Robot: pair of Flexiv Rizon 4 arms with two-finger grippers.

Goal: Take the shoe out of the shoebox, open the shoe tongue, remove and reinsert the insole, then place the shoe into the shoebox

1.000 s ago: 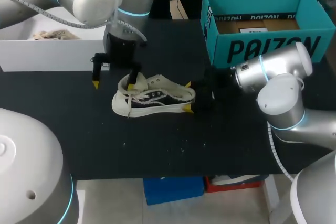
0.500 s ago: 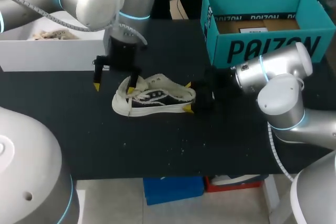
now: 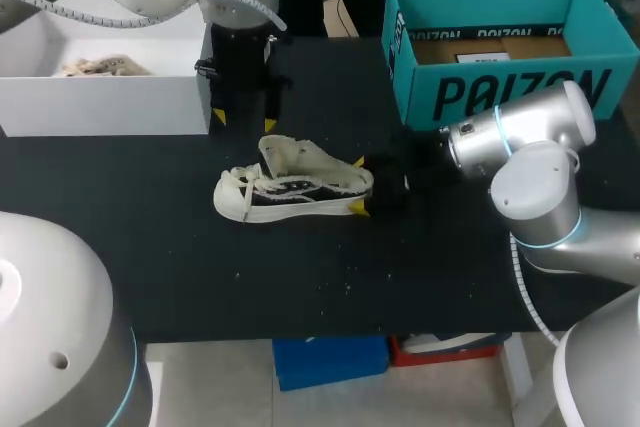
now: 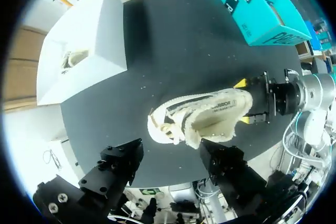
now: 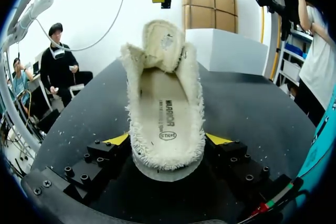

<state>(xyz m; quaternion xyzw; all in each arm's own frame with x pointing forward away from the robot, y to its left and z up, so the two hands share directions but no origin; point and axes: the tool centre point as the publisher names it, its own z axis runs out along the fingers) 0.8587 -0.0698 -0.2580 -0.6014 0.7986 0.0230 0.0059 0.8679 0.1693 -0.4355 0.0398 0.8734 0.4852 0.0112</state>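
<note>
A cream fleece-lined shoe [image 3: 290, 187] stands upright on the black table [image 3: 200, 267], toe to the left. Its tongue [image 3: 283, 154] stands folded up, and the insole [image 5: 165, 114] shows inside. My right gripper [image 3: 358, 185] is shut on the heel, one yellow tip on each side; the right wrist view shows the heel [image 5: 165, 156] between its fingers. My left gripper [image 3: 244, 120] hangs open above and behind the shoe with nothing between its fingers. In the left wrist view the shoe [image 4: 199, 119] lies ahead of the left gripper [image 4: 169, 163]. The teal shoebox [image 3: 500, 47] stands open at the back right.
A white box [image 3: 100, 97] holding a pale bundle stands at the back left, close behind my left arm. The black tabletop stretches in front of the shoe to the near edge.
My left gripper has risen and drawn back from the shoe's tongue, and its fingers stand closer together. The tongue now stands up. The right gripper and the heel have not moved.
</note>
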